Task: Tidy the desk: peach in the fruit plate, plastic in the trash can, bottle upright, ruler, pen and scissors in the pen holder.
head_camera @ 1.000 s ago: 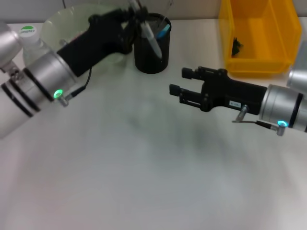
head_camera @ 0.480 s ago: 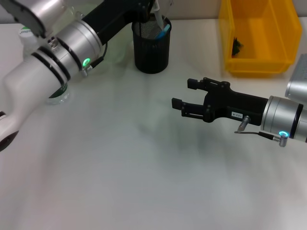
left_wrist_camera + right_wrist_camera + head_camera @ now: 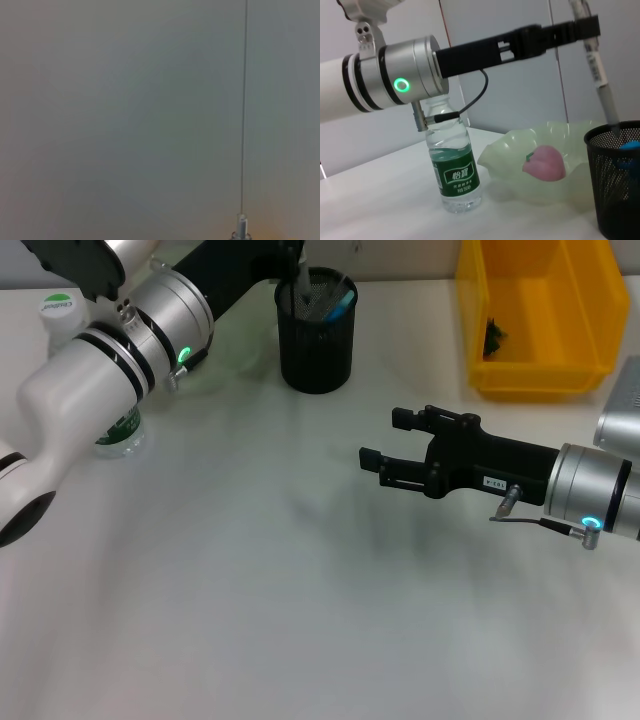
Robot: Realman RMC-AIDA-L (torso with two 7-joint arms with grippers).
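Note:
My left gripper (image 3: 581,26) hangs above the black mesh pen holder (image 3: 316,345), shut on the pen (image 3: 598,75), whose lower end dips inside the holder's rim. The light blue scissors (image 3: 343,302) stand in the holder. I cannot make out the ruler. The peach (image 3: 544,162) lies in the pale green fruit plate (image 3: 510,150). Beside the plate, the bottle (image 3: 452,167) stands upright. The dark plastic (image 3: 493,337) lies in the yellow trash can (image 3: 540,365). My right gripper (image 3: 380,438) hovers open and empty over the middle of the desk (image 3: 250,590).
In the head view my left arm (image 3: 130,340) stretches across the back left and hides most of the fruit plate. The trash can stands at the back right, close behind my right arm (image 3: 590,485).
My left arm has swung sideways, carrying the pen from a slant at the holder's rim to stand almost upright over it. More of the bottle has come into view. My right gripper drifted slightly right.

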